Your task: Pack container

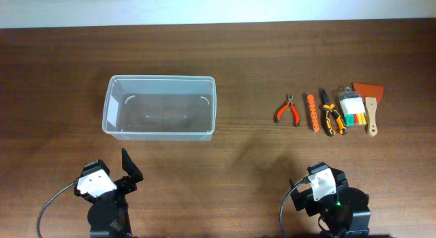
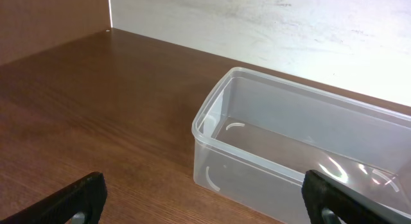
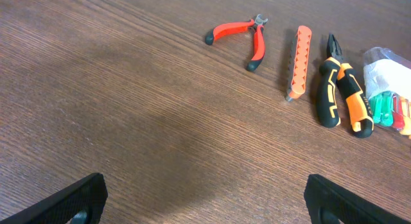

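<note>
The clear plastic container (image 1: 160, 107) stands empty at the table's left centre; it also shows in the left wrist view (image 2: 302, 147). At the right lie small red pliers (image 1: 288, 110), an orange bit holder (image 1: 313, 112), black-and-orange pliers (image 1: 332, 114), a pack of coloured bits (image 1: 352, 108) and an orange scraper with a wooden handle (image 1: 368, 101). The red pliers (image 3: 241, 36), the bit holder (image 3: 299, 62) and the black-and-orange pliers (image 3: 341, 90) also show in the right wrist view. My left gripper (image 2: 205, 201) is open and empty, near the container's front. My right gripper (image 3: 205, 201) is open and empty, well short of the tools.
Both arms sit at the table's front edge, the left arm (image 1: 105, 194) and the right arm (image 1: 330, 197). A pale wall (image 2: 270, 31) runs behind the table's far edge.
</note>
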You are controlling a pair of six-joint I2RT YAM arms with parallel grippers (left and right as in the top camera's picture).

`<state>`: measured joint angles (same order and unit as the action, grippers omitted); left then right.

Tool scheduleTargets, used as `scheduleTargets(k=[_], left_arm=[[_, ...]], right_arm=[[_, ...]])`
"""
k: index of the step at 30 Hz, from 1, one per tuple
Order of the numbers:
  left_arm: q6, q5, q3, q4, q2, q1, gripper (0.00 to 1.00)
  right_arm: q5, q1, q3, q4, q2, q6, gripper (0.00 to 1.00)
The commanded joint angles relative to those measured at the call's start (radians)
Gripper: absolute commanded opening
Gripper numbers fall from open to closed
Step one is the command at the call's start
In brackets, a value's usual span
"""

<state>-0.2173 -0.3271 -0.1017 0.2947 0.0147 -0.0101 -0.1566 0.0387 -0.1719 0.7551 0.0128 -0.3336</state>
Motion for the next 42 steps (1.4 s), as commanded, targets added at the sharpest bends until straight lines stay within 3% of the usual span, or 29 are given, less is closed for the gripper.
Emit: scheduleTargets(k=[1, 6, 14, 17, 21, 25, 29, 37, 42], left_arm=[[0.009, -0.01, 0.009, -0.003, -0.01, -0.004, 0.99], [0.009, -0.01, 0.009, -0.003, -0.01, -0.004, 0.99], [0.009, -0.01, 0.009, -0.003, -0.01, -0.004, 0.99], [0.009, -0.01, 0.009, -0.003, -0.01, -0.004, 0.99], [0.009, -0.01, 0.009, -0.003, -0.01, -0.004, 0.99], [0.009, -0.01, 0.009, -0.003, -0.01, -0.004, 0.99], [0.009, -0.01, 0.009, -0.003, -0.01, -0.004, 0.99], [0.009, -0.01, 0.009, -0.003, -0.01, -0.004, 0.99], [0.009, -0.01, 0.009, -0.003, -0.01, -0.004, 0.99]], right_arm=[[-0.016, -0.006, 0.003, 0.011, -0.008, 0.0, 0.99], [-0.056, -0.006, 0.003, -0.046, -0.008, 0.001, 0.99], [-0.405, -0.006, 0.003, -0.161, -0.008, 0.003, 0.99], [-0.457, -0.006, 0.003, -0.272, -0.008, 0.153, 0.99], [-0.381, -0.006, -0.003, -0.543, 0.027, 0.442, 0.99], [-0.377, -0.006, -0.083, -0.669, 0.178, 0.506, 0.99], [-0.377, -0.006, -0.297, -0.566, 0.467, 0.507, 0.99], [-0.384, -0.006, -1.098, -0.01, 1.176, 0.423, 0.99], [-0.523, -0.003, -1.449, 0.176, 1.48, 0.462, 0.99]])
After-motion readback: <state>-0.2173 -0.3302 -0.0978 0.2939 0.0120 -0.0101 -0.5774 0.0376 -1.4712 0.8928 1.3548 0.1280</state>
